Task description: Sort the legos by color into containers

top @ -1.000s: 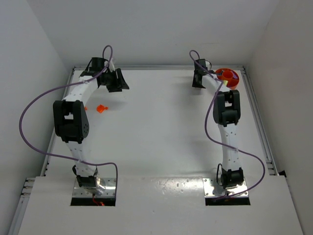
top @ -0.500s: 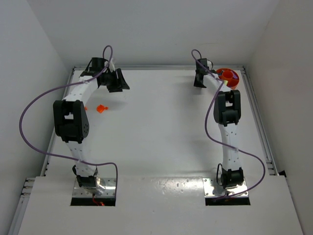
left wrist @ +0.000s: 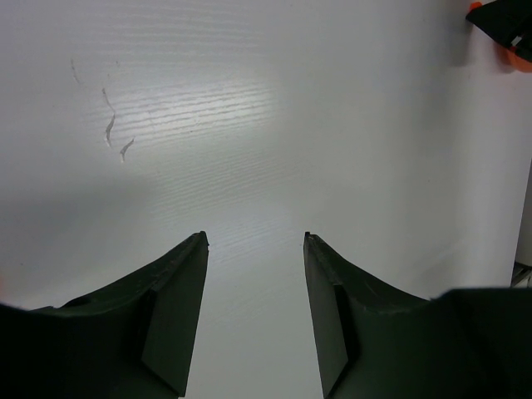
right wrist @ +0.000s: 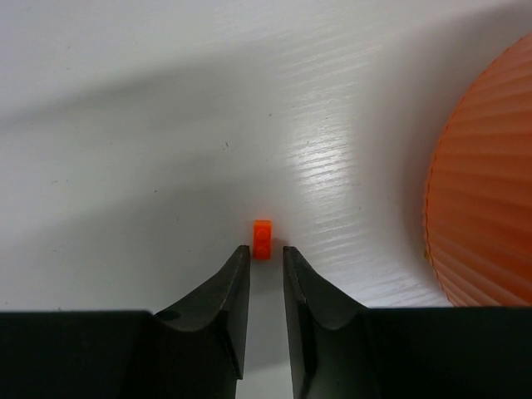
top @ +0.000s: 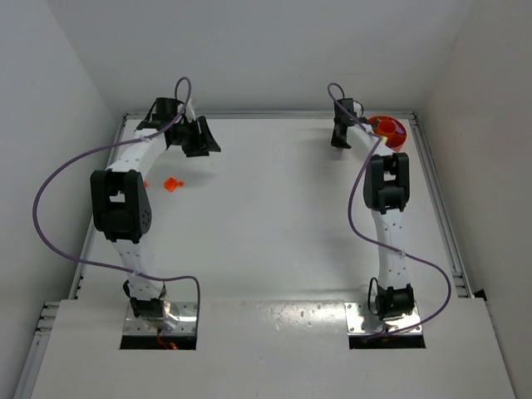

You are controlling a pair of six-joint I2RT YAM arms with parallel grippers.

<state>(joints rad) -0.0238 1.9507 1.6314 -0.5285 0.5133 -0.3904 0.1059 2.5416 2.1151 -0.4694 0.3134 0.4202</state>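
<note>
A tiny orange-red lego lies on the white table just at the tips of my right gripper. The jaws stand narrowly apart on either side of the brick's near end and do not touch it. The ribbed orange container is close on the right; from above the container sits at the back right corner beside my right gripper. Two more orange-red legos lie near the left arm. My left gripper hangs open over bare table, with nothing between its fingers; seen from above, the left gripper is at the back left.
White walls close in the table at the back and on both sides. A raised rail runs along the right edge. Purple cables loop off both arms. The right arm's black end and the orange bowl show far off in the left wrist view.
My right gripper's jaws have drawn closer together around the lego's spot, and the wrist has shifted slightly. The left arm has not moved.
</note>
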